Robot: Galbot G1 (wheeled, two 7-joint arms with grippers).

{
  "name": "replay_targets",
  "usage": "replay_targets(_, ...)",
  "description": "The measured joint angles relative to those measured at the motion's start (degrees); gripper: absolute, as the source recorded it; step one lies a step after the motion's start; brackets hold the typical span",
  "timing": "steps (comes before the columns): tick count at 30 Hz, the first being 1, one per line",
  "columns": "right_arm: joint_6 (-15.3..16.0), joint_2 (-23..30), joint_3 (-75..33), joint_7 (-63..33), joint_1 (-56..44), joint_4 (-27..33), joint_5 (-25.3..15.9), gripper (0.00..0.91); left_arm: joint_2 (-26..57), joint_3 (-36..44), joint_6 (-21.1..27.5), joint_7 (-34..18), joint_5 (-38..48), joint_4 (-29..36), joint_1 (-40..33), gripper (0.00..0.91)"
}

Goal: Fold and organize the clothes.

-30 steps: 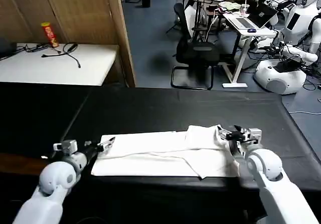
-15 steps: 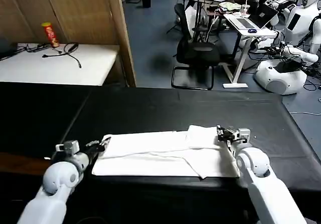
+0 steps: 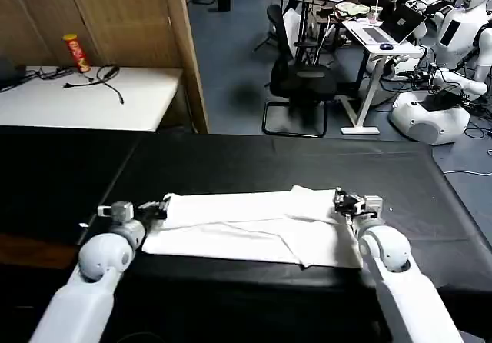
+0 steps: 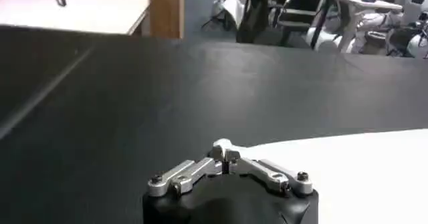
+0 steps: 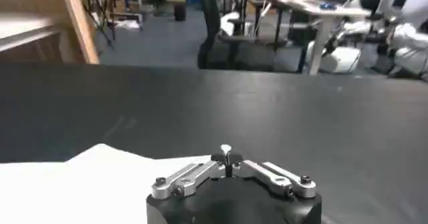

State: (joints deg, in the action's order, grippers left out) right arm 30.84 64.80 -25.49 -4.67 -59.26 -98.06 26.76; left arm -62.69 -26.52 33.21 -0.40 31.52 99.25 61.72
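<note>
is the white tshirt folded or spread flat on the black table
Folded: the T-shirt lies as a narrow strip with overlapping layers, left gripper and right gripper at its ends.

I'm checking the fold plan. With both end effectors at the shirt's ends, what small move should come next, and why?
Probably open both end effectors and let go of the ends. The left end effector and right end effector look shut on the far corners of the T-shirt, which lies as a long band on the black table, so an even release keeps the fold straight.

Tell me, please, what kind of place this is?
Most likely a robotics lab or workshop. White robots stand at the far right, a desk with a laptop and an office chair sit behind, and a black worktable holds a white T-shirt.
</note>
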Motion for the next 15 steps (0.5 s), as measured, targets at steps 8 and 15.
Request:
replay_targets(8,0.14,-2.35,-3.01,0.32,-4.63,-6.85,2.9,0.878,1.99,-2.24,0.03,-0.06,-0.05,2.78,2.2,0.878)
replay_targets(15,0.03,-2.36,-4.97,0.51,-8.58,-12.32,3.46,0.878,0.66,-5.63,-0.4,0.21,-0.61,7.78,7.51,0.878)
